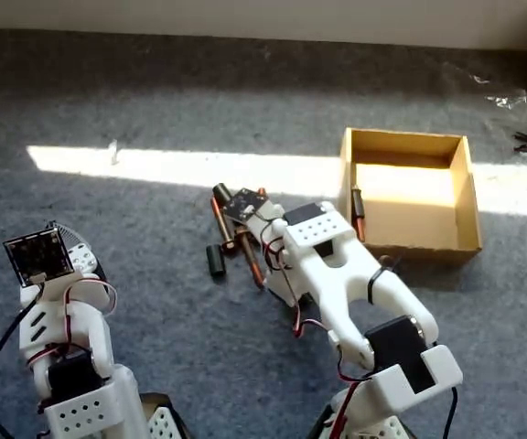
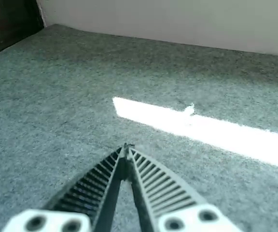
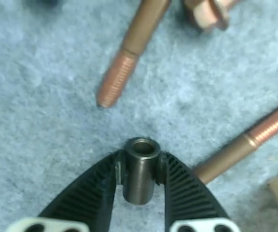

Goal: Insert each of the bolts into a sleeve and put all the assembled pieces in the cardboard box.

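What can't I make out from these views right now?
High view: the right arm covers some bolts; their count is unclear.
High view: the piece in the cardboard box is too small to tell if sleeved.
Right wrist view: two bolts are cut off by the edges.

Arms: we count two, left arm (image 1: 67, 338) at 7 o'clock on the carpet, right arm (image 1: 346, 274) at 5 o'clock.
Grippers: two, left gripper (image 2: 125, 150) and right gripper (image 3: 141, 157).
Cardboard box (image 1: 419, 249): one, at 2 o'clock.
Bolts: two copper shafts for certain, first bolt (image 3: 129, 48) and second bolt (image 3: 245, 145). A flanged bolt head (image 3: 206, 12) may be a third; we cannot tell.
Sleeves: at least three, held sleeve (image 3: 140, 169) and two loose sleeves (image 1: 216, 261).
Dark-and-copper piece (image 1: 358, 212): one, inside the box at its 9 o'clock wall.
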You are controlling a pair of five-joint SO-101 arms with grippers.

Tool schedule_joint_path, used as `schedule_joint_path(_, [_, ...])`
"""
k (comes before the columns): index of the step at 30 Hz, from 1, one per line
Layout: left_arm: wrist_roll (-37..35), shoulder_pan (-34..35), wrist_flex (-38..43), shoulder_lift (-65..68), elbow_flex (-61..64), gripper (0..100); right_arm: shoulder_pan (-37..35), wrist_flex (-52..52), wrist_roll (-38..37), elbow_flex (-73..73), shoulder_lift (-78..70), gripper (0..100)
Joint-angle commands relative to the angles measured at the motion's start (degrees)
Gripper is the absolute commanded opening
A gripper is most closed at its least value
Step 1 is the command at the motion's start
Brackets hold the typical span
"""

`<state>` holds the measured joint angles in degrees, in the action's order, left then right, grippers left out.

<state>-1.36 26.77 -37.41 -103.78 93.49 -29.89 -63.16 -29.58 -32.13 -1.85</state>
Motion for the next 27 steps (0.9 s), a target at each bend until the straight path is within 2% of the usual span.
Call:
schedule_joint_path(1, [0.1, -1.2, 0.2, -0.7, -0.2, 1, 0.5, 0.4, -0.6, 2.0, 0.6, 6.5])
schedule_joint_path(5, [0.1, -1.2, 0.2, -0.7, 0.2, 1, 0.5, -2.9, -0.5, 2.9, 0.7, 0.0])
schedule_joint_path(9, [0.1, -1.2, 0.2, -0.7, 0.2, 1, 0.1, -7.1, 0.0, 8.5, 2.3, 0.6])
schedule_joint_path(11, [0.1, -1.3, 0.2, -0.7, 0.2, 1, 0.0, -9.1, 3.0, 10.4, 4.5, 0.6])
schedule_joint_path(22, [0.1, -1.3, 0.2, -0.7, 0.2, 1, 0.2, -9.9, 4.7, 10.6, 24.8, 0.5])
schedule_joint_path(25, [0.4, -3.2, 0.1, -0.6, 0.2, 1, 0.2, -9.5, 4.7, 7.3, 31.0, 0.5])
schedule_joint_path(27, [3.3, -5.1, -0.1, -0.6, 0.3, 1, 0.2, -9.5, 4.7, 5.3, 34.6, 0.5])
